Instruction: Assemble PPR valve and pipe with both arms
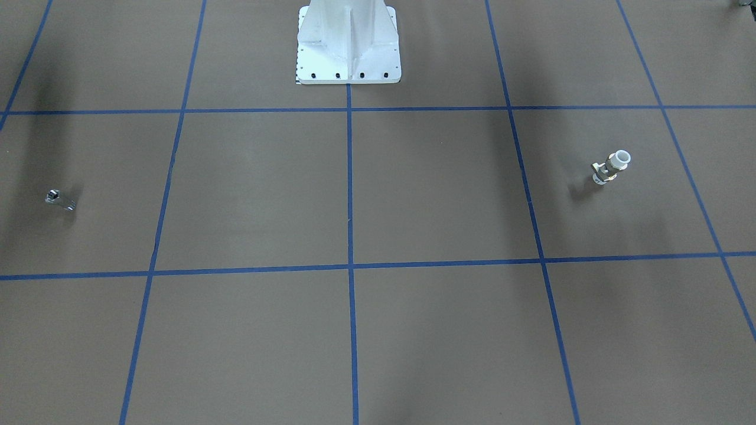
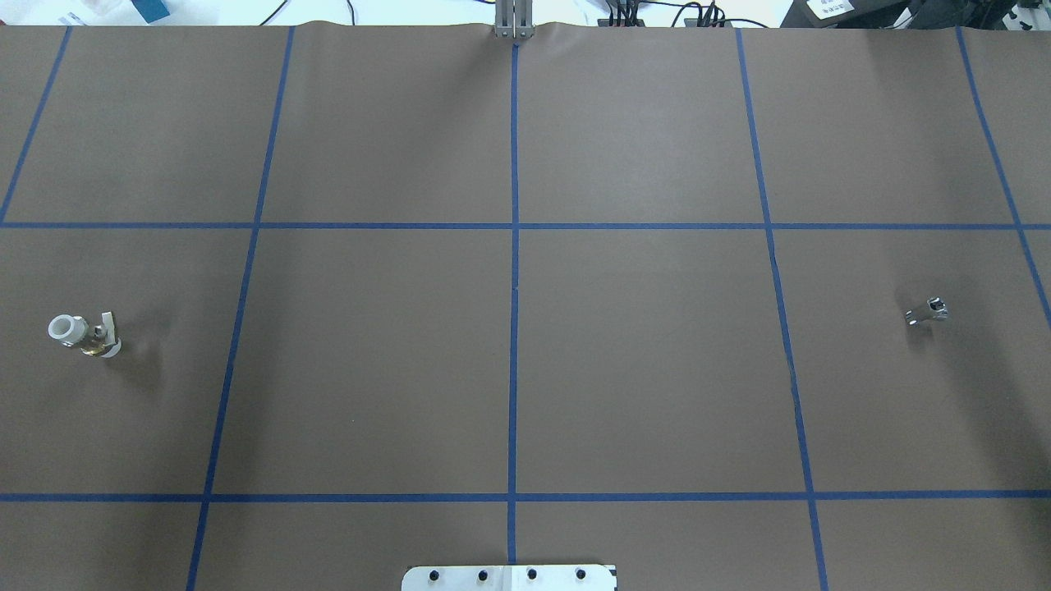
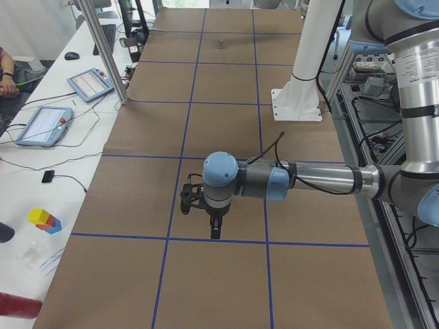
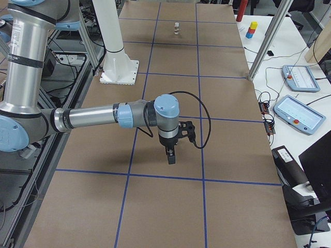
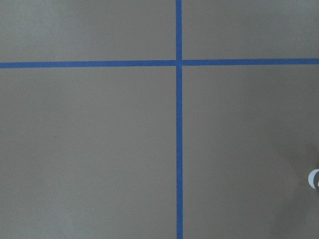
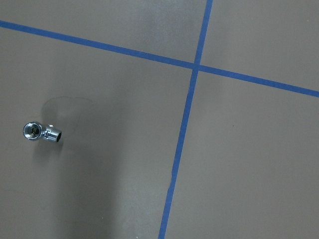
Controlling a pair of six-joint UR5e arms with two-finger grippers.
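The PPR valve (image 1: 611,167), white ends with a brass middle, stands on the brown table; it also shows in the overhead view (image 2: 84,335) at far left and far off in the right side view (image 4: 177,28). The pipe (image 2: 926,311), a tiny silvery stub, lies at the far right; it also shows in the front view (image 1: 59,199) and the right wrist view (image 6: 41,132). My left gripper (image 3: 215,229) and right gripper (image 4: 170,157) point down above the table, seen only from the sides. I cannot tell whether they are open or shut.
The white pedestal base (image 1: 348,47) stands at the table's middle near the robot. Blue tape lines (image 2: 514,246) grid the brown table cover. Tablets and cables (image 3: 42,123) lie on the white side bench beyond the table's far edge.
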